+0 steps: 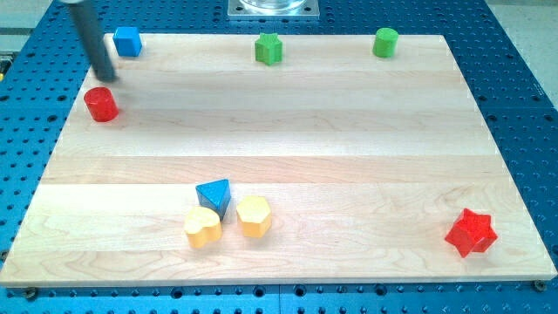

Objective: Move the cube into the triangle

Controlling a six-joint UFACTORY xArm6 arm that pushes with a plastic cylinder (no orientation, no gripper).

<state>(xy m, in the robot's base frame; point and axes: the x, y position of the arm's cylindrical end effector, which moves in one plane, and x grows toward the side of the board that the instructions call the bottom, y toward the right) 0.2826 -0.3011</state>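
A blue cube [127, 41] sits at the board's top left corner. A blue triangle [214, 195] lies low on the board, left of centre. My tip [107, 77] is at the view's left, just below and left of the blue cube and just above a red cylinder [101, 104]. The tip is apart from the cube, and the rod leans up toward the view's top left.
A yellow heart [202, 227] and a yellow hexagon [253, 215] sit right below the blue triangle, nearly touching it. A green star [268, 48] and a green cylinder [385, 41] lie along the top edge. A red star [471, 232] sits at the bottom right.
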